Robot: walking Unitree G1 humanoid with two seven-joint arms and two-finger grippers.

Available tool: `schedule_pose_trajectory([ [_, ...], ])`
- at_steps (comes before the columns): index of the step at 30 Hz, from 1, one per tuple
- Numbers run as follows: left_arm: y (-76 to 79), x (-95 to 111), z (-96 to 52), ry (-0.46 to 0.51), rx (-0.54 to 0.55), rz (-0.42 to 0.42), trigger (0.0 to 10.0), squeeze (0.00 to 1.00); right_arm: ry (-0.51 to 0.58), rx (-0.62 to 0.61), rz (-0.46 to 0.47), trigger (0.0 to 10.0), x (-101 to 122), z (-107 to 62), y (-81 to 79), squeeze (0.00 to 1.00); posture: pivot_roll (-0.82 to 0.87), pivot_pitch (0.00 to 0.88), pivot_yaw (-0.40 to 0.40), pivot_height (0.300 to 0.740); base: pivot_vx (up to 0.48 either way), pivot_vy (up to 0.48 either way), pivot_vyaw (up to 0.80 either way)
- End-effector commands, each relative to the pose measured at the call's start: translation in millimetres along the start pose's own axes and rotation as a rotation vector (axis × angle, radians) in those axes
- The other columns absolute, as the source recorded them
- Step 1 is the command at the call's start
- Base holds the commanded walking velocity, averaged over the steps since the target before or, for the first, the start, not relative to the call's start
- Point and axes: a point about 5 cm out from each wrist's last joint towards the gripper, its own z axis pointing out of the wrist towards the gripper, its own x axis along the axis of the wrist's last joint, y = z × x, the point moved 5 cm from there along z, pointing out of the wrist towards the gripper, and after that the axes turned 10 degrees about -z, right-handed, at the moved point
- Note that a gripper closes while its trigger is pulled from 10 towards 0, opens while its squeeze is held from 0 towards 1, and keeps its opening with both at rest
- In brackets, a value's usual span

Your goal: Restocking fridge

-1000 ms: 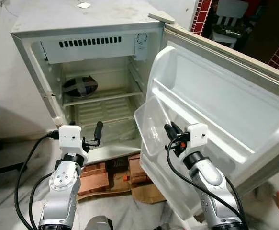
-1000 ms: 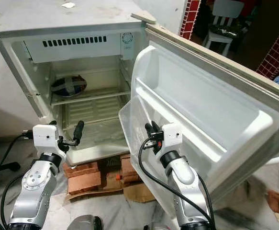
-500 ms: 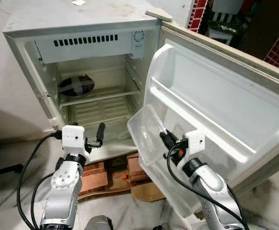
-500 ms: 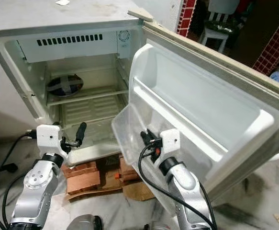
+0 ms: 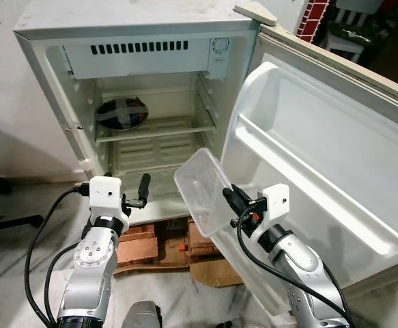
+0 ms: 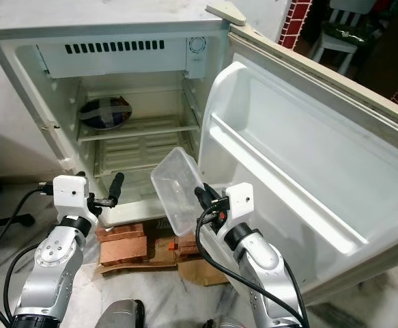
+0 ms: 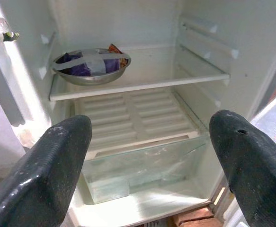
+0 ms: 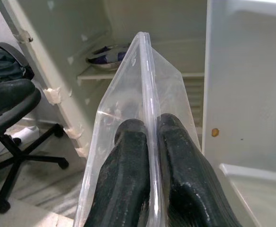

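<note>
Clamped hard on one wall of a clear plastic container [image 6: 177, 188], the right gripper [image 6: 203, 198] held the tub tilted up in front of the open fridge [image 5: 144, 31], just off the inner face of its door [image 6: 308, 171]. From the wrist view, the two black fingers [image 8: 128, 179] pinched the thin wall between them. The left gripper [image 5: 143, 186] hung with its fingers spread wide and nothing in them, low before the fridge, facing the clear crisper drawer [image 7: 142, 165] at the fridge's bottom. A metal bowl [image 5: 121, 113] sat on the fridge's glass shelf [image 5: 158, 128]. I judged the carrying step was on: the tub was headed for the fridge. Next it would want levelling and sliding onto the shelf beside the bowl, clear of the door's edge.
</note>
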Motion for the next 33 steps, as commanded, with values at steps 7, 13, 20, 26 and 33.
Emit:
schedule_pose_trajectory([
  [7,-0.3,-4.1,-1.2,-0.032,-0.002,-0.024,10.0,0.0,0.005,-0.049,-0.005,10.0,3.4,0.6,9.3,0.0,0.02,0.032,-0.021,0.74,0.0,0.323,0.06],
  [13,0.2,-4.3,-0.7,-0.038,-0.007,-0.024,10.0,0.0,0.009,-0.062,-0.009,10.0,4.3,2.0,12.0,0.0,0.02,0.03,-0.02,0.74,0.0,0.48,0.0],
  [20,1.4,0.8,-2.6,-0.011,-0.032,0.004,10.0,0.0,0.03,-0.166,-0.02,10.0,9.0,1.9,28.6,0.0,0.02,0.025,-0.004,0.74,0.0,0.206,0.0],
  [26,-4.5,-1.9,-9.4,-0.024,-0.016,0.023,10.0,0.0,0.033,-0.24,-0.029,10.0,9.2,-1.5,41.3,0.0,0.02,0.023,0.0,0.74,0.0,0.0,0.0],
  [33,-7.2,-0.1,-11.7,-0.019,-0.004,0.029,10.0,0.0,0.03,-0.255,-0.032,10.0,8.0,-1.1,42.3,0.0,0.02,0.026,-0.003,0.74,0.0,0.0,0.0],
])
